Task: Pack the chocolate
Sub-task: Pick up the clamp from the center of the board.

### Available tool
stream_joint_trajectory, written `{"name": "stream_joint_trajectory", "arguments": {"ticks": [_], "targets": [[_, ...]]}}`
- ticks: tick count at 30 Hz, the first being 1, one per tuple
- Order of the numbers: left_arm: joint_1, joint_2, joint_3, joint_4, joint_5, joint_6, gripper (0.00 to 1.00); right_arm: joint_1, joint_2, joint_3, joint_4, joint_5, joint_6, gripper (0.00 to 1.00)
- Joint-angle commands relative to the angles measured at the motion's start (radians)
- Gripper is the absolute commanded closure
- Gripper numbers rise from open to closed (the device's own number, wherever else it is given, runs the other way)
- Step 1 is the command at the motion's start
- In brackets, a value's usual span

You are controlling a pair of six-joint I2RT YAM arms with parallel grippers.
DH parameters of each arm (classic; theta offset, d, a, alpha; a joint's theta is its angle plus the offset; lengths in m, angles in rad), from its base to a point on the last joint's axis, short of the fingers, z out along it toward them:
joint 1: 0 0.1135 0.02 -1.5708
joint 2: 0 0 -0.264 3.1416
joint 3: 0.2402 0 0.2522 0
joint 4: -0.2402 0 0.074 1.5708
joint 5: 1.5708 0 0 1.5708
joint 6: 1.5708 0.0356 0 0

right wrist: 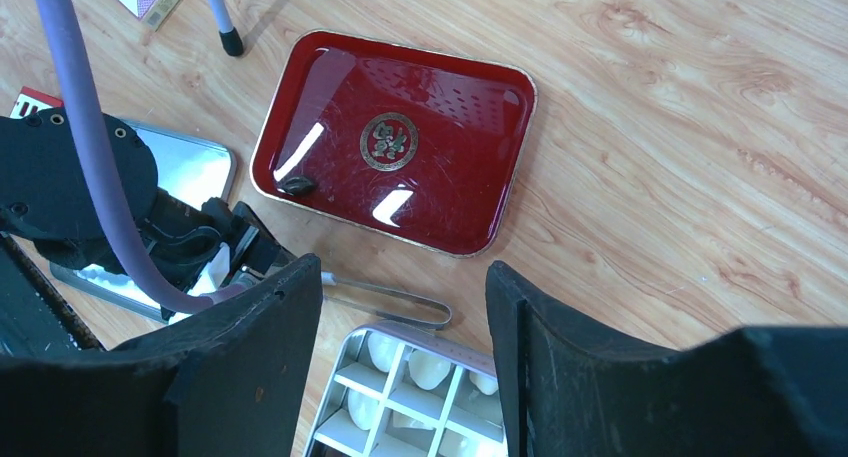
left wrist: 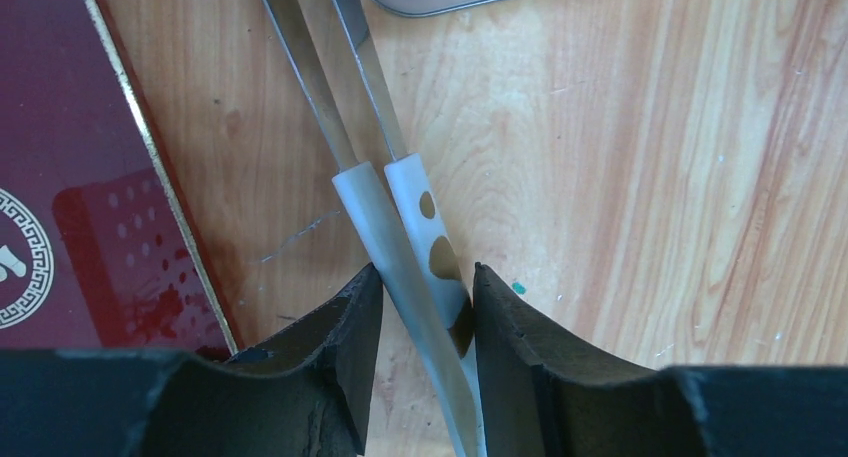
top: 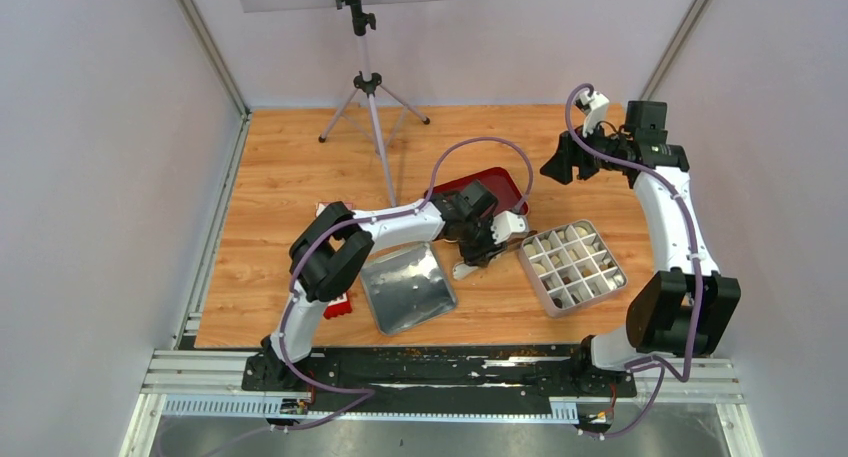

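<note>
The chocolate lies as cream and dark pieces in a grey compartment box (top: 572, 267), whose cream pieces (right wrist: 428, 365) also appear in the right wrist view. One dark piece (right wrist: 297, 185) rests in the red tray (right wrist: 450, 167). Metal tongs (left wrist: 405, 237) with white, brown-stained sleeves lie on the wood between the red tray (top: 497, 182) and the box. My left gripper (left wrist: 425, 272) (top: 478, 249) is closing on the tongs, a pad on each side. Raised at the back right, my right gripper (right wrist: 403, 267) (top: 562, 164) is open and holds nothing.
A shiny steel tray (top: 405, 289) sits left of the tongs. A small red block (top: 340, 303) lies partly under the left arm. At the back stands a tripod (top: 370, 87), with one foot (right wrist: 230, 45) near the red tray. White walls enclose the wooden table.
</note>
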Motion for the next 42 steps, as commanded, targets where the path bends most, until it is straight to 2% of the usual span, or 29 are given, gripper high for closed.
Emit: {"name": "stream_joint_trajectory", "arguments": {"ticks": [1,3,4,7,9,13,16,19,21,23,27,30,32,42], "targets": [[0.002,0.033,0.028,-0.069,-0.032,0.037,0.55,-0.006,-0.002,-0.002,0.001,-0.036,-0.015,0.39],[0.005,0.047,0.032,-0.09,-0.031,0.042,0.56,-0.006,0.012,0.005,-0.002,-0.035,0.0,0.39],[0.009,0.054,0.032,-0.1,-0.021,0.045,0.61,-0.006,0.017,0.008,-0.005,-0.036,0.006,0.39],[0.032,0.039,0.023,-0.131,0.033,0.072,0.89,-0.006,0.023,0.031,-0.051,-0.074,-0.051,0.4],[0.063,-0.006,0.008,-0.149,0.077,0.101,0.93,-0.006,0.013,0.048,-0.092,-0.125,-0.141,0.39],[0.136,-0.151,-0.06,-0.103,0.108,0.159,0.94,-0.006,0.0,0.049,-0.098,-0.248,-0.244,0.36],[0.181,-0.249,-0.086,-0.101,0.145,0.247,0.94,0.002,0.054,0.117,-0.14,-0.332,-0.277,0.36],[0.223,-0.334,-0.125,-0.089,0.179,0.32,0.93,0.053,0.169,0.293,-0.376,-0.38,-0.463,0.35],[0.262,-0.384,-0.153,-0.067,0.218,0.348,0.91,0.124,0.247,0.416,-0.574,-0.351,-0.66,0.33],[0.293,-0.437,-0.18,-0.044,0.252,0.389,0.9,0.206,0.294,0.49,-0.699,-0.287,-0.784,0.25],[0.317,-0.524,-0.271,0.053,0.266,0.442,0.85,0.34,0.328,0.538,-0.705,-0.171,-0.874,0.18],[0.326,-0.555,-0.303,0.108,0.277,0.422,0.84,0.436,0.364,0.582,-0.702,-0.039,-0.889,0.15],[0.331,-0.566,-0.31,0.123,0.288,0.397,0.83,0.484,0.385,0.6,-0.707,0.038,-0.874,0.01],[0.334,-0.71,-0.465,0.387,0.264,0.205,0.8,0.522,0.398,0.516,-0.701,0.03,-0.804,0.0]]}}
